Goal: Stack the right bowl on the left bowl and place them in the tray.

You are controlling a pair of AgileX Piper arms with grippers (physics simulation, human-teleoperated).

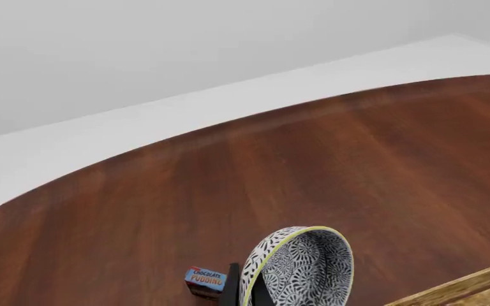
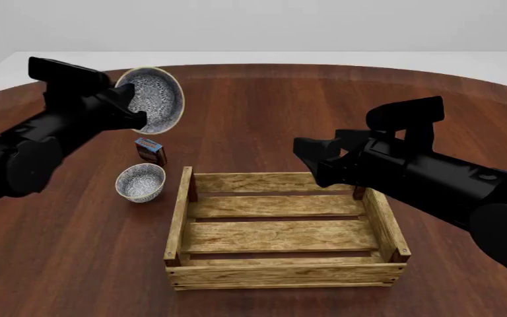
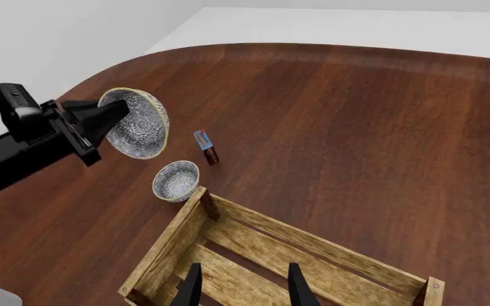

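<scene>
My left gripper is shut on the rim of a large black-and-white patterned bowl and holds it tilted on its side, high above the table's left. The bowl also shows in the left wrist view and the right wrist view. A smaller patterned bowl stands upright on the table below it, just left of the wooden crate tray. My right gripper is open and empty above the tray's far side; its fingers frame the tray's slats.
A small red-blue pudding box stands on the table between the held bowl and the small bowl; it also shows in the left wrist view. The round brown table extends beyond the tray.
</scene>
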